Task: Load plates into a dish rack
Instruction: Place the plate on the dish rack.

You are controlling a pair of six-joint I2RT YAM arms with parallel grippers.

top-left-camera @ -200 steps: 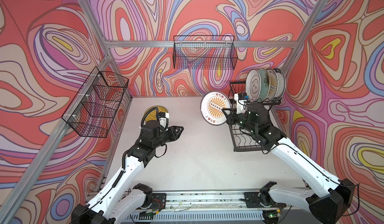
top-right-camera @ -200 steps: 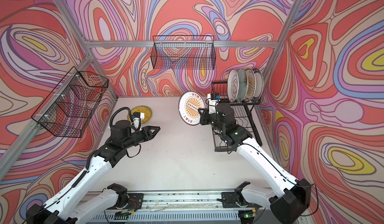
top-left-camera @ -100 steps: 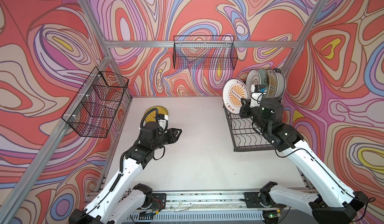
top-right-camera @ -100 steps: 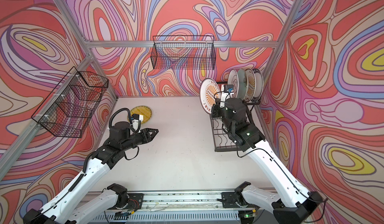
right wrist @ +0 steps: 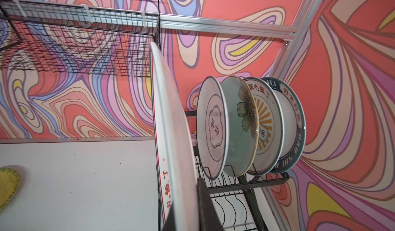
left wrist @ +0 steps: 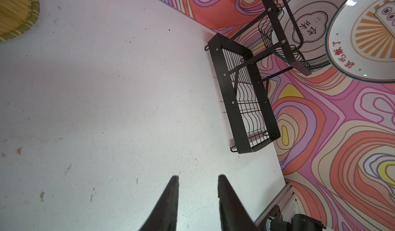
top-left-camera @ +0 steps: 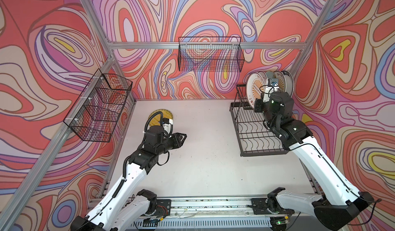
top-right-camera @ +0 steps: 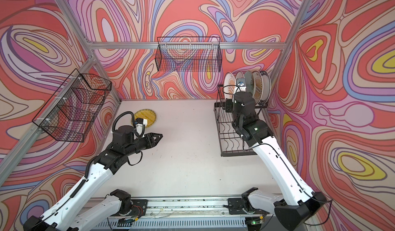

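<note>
My right gripper is shut on the lower rim of an orange-sunburst plate, held upright on edge. In both top views this plate stands at the left end of the dish rack's raised upper tier. Several plates stand in that tier: white with characters, pale green, sunburst, dark-rimmed. A yellow woven tray lies flat at the back left. My left gripper hangs open and empty above the table's middle, right of that tray.
A black mesh basket hangs on the back wall and another basket on the left wall. The rack's lower tier lies under my right arm. The patterned right wall is close behind the rack.
My right arm has carried the sunburst plate from over the table's middle rightward and back to the rack's upper tier. The left gripper has barely shifted.
</note>
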